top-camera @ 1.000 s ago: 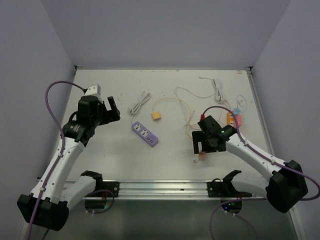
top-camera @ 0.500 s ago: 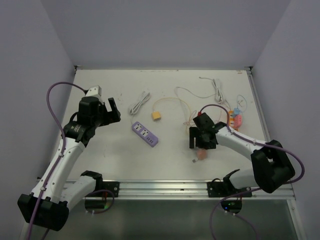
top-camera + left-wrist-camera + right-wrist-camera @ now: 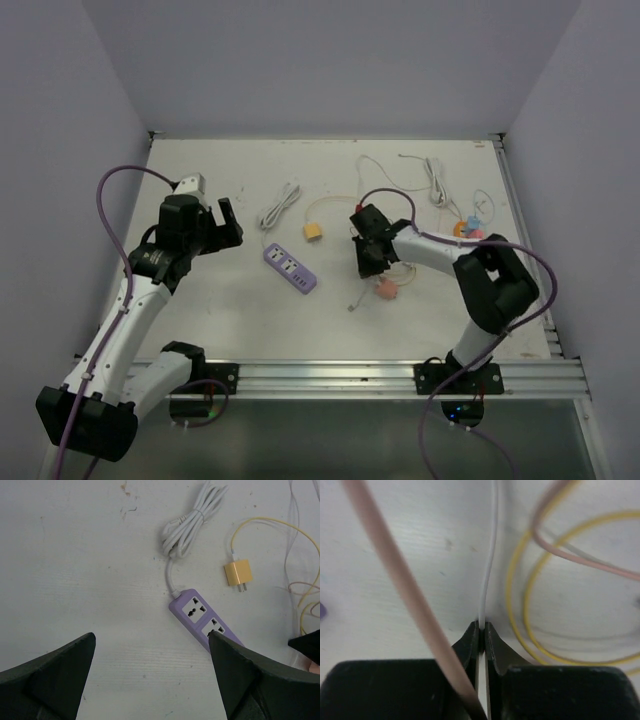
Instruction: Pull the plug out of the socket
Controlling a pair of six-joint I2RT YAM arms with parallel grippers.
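The purple socket strip (image 3: 290, 268) lies at the table's centre left; the sockets that show in the left wrist view (image 3: 200, 614) are empty. A yellow plug (image 3: 313, 232) (image 3: 237, 574) lies loose on the table just right of the strip, apart from it. My left gripper (image 3: 225, 222) (image 3: 151, 636) hovers open left of the strip, holding nothing. At the centre, my right gripper (image 3: 365, 262) (image 3: 481, 625) is shut on a thin white cable (image 3: 489, 570). A small pink plug (image 3: 383, 289) lies just below and right of it.
The strip's white cord (image 3: 279, 205) is bundled behind it. Loose yellow cable (image 3: 517, 580) and pinkish cable (image 3: 385, 555) loop around the right gripper. Another white bundle (image 3: 436, 180) and orange and pink adapters (image 3: 468, 232) lie at the back right.
The right arm swung left toward the table's centre and its gripper closed on the thin white cable. The pink plug shifted left with it. The left arm stayed put.
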